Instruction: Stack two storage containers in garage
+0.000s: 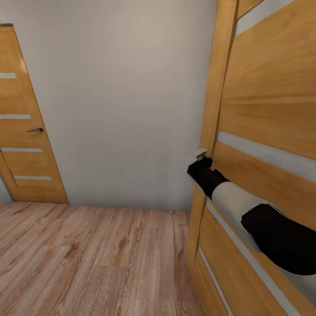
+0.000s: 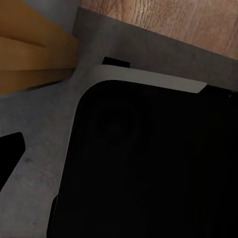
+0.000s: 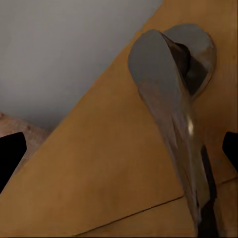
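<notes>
Standing wide apart, the jaws of the right gripper (image 3: pixel 119 151) were seen around the metal door handle (image 3: pixel 171 109), without touching it visibly.

Even, soft, bright light; faint shadow low on the wall (image 1: pixel 127 131). Small glint on the door handle (image 3: pixel 173 114). Wrist views soft, blurry; left one mostly dark.

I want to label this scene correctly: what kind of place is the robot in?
Probably an indoor hallway of a home: a wood-plank floor, a plain grey wall, and two wooden doors, one far, one near with its lever handle.
</notes>
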Available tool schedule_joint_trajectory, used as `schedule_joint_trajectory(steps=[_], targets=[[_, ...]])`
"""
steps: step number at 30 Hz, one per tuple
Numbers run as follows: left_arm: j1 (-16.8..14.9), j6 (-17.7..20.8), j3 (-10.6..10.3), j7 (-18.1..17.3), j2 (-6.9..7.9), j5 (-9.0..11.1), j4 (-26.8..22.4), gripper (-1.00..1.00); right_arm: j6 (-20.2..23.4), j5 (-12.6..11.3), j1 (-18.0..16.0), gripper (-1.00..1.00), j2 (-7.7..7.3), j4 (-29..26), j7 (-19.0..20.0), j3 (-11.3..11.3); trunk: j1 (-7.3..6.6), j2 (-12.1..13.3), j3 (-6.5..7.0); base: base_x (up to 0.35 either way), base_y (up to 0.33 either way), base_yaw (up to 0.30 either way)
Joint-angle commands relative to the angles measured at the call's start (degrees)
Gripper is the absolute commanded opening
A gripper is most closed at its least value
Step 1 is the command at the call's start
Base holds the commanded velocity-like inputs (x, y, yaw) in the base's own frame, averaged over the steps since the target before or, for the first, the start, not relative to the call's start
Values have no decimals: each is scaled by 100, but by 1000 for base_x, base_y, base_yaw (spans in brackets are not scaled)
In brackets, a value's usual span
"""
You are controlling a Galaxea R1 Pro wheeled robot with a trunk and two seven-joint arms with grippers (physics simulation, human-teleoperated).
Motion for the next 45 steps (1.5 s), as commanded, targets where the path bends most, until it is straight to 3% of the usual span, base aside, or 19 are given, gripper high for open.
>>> schedule_joint_trajectory(steps=[1,7,17,25,29,30,33,45], targets=[[2,-6,22,2,-1,8,-7,100,55,73,-11,100,-94,10,-16,23,0,-3,-5,0,0,0],[2,-8,22,2,-1,8,-6,100,29,69,-22,100,-494,28,16,-9,0,-3,-5,0,0,0],[2,-6,22,2,0,8,-6,100,-49,56,-18,100,-894,30,38,-20,0,-3,-5,0,0,0],[2,-8,22,2,0,8,-6,100,-120,34,-19,100,-1090,37,40,-45,0,-3,-5,0,0,0],[2,-7,22,2,0,8,-6,100,-132,25,-19,100,-1193,38,43,-225,0,-3,-5,0,0,0],[2,-8,22,2,0,8,-6,100,-136,23,-17,100,-1240,38,46,-383,0,-3,-5,0,0,0],[2,-6,22,2,-2,8,-6,100,-137,25,-17,100,-1272,38,48,-470,0,-3,-5,0,0,0],[2,-8,22,2,-16,8,-6,100,-138,29,-18,100,-1462,38,48,-512,0,-3,-5,0,0,0]])
